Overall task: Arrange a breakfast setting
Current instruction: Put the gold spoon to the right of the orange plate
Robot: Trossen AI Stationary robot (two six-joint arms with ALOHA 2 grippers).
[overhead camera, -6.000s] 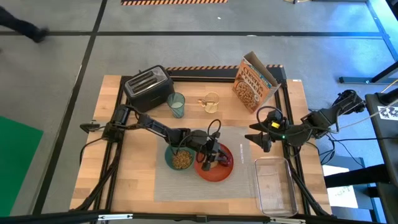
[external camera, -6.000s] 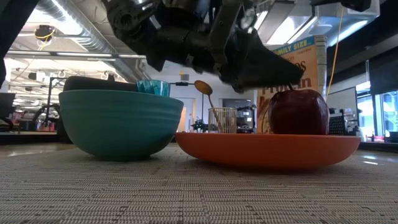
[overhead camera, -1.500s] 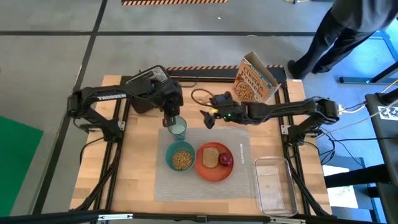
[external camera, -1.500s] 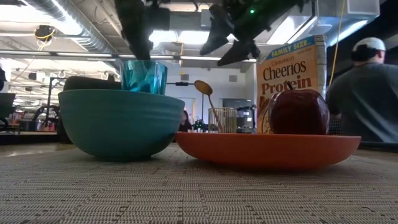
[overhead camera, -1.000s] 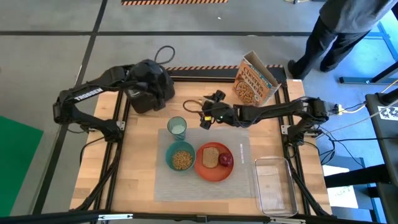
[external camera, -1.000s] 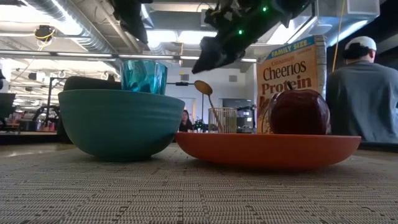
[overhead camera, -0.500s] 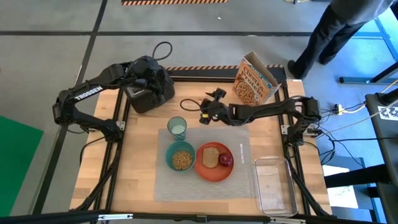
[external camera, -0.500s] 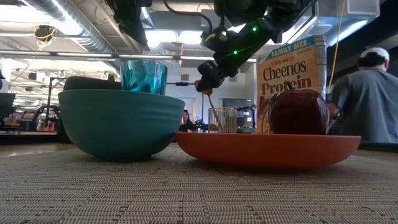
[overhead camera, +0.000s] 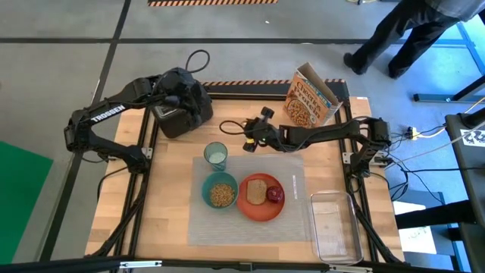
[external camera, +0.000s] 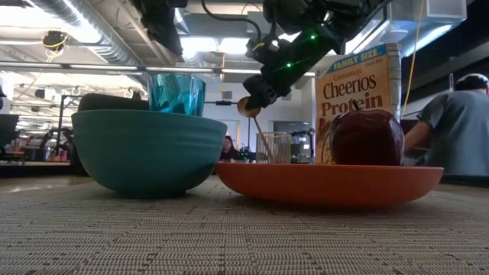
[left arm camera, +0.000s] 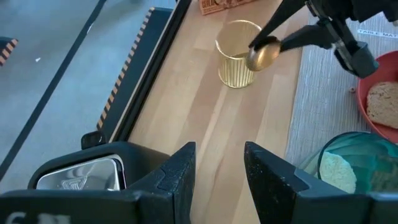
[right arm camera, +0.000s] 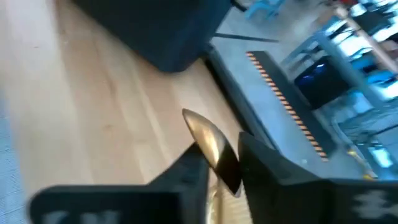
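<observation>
On the grey placemat (overhead camera: 227, 224) stand the teal bowl (overhead camera: 221, 194) with cereal and the orange plate (overhead camera: 259, 209) with toast (overhead camera: 257, 189) and a red fruit (overhead camera: 275, 195). The teal cup (overhead camera: 216, 155) stands at the mat's far left corner. The gold spoon (external camera: 247, 105) stands bowl-up in a small ribbed glass (left arm camera: 238, 53) beyond the mat, its handle inside. My right gripper (overhead camera: 251, 140) is shut on it. My left gripper (left arm camera: 219, 168) hovers open over the black toaster (overhead camera: 176, 120), with nothing between its fingers. My right gripper pinches the spoon just below its bowl (right arm camera: 219, 163) between its two fingers; the bowl's rounded end (left arm camera: 260, 55) sticks out past the fingertips. The fingers come slanting down from the table's right side. The spoon's handle (external camera: 260, 127) still reaches down into the glass.
An open cereal box (overhead camera: 309, 98) stands at the far right of the table. A clear plastic tray (overhead camera: 333, 227) lies at the near right corner. A person (external camera: 451, 126) moves about beyond the table's far right.
My right gripper has gone down and toward the table's left edge onto the spoon's upper end, and has shut on it. The spoon still stands in the glass.
</observation>
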